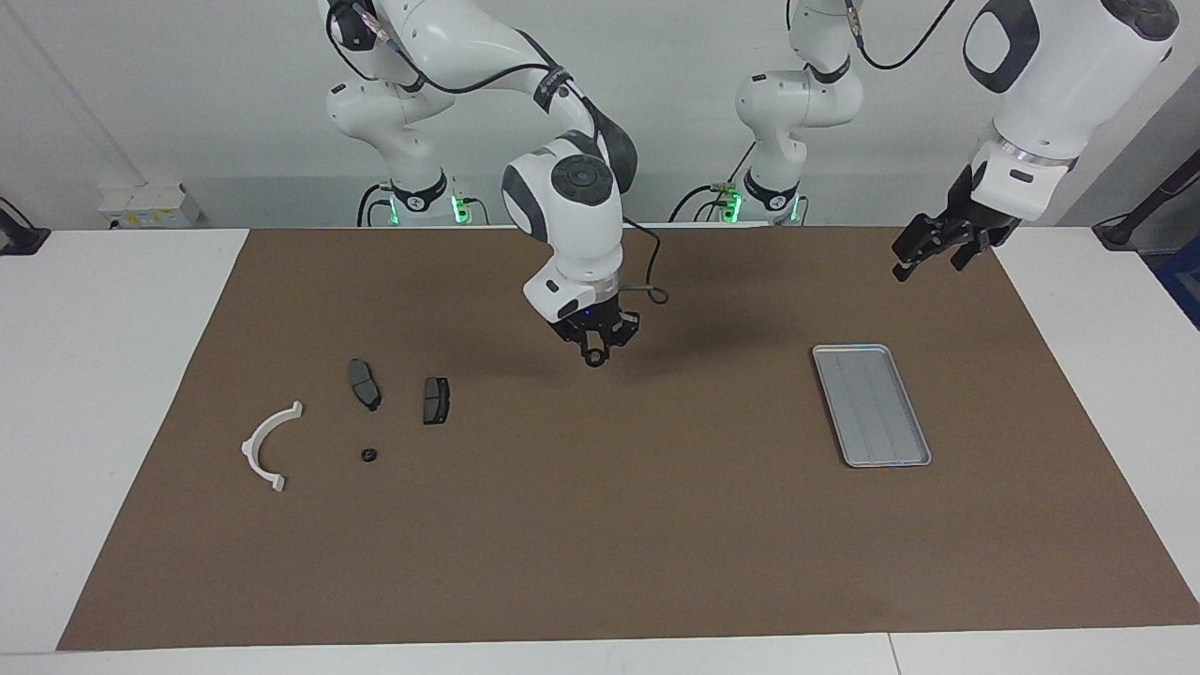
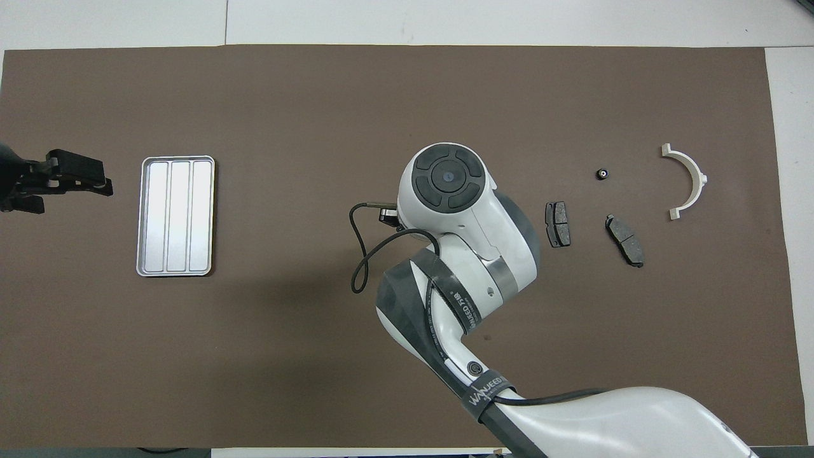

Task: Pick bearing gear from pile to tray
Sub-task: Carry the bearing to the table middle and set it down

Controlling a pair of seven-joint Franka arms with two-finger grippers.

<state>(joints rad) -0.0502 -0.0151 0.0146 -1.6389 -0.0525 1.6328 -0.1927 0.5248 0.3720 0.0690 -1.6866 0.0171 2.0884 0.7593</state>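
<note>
My right gripper hangs over the middle of the brown mat, shut on a small black bearing gear. In the overhead view the arm's own wrist hides that gripper and the gear. The pile lies toward the right arm's end: a white arc piece, two dark brake pads and another tiny black gear. The silver ribbed tray sits toward the left arm's end with nothing in it. My left gripper waits open in the air past the tray, over the mat's end.
A brown mat covers most of the white table. A black cable loops off the right wrist. Between the pile and the tray the mat is bare.
</note>
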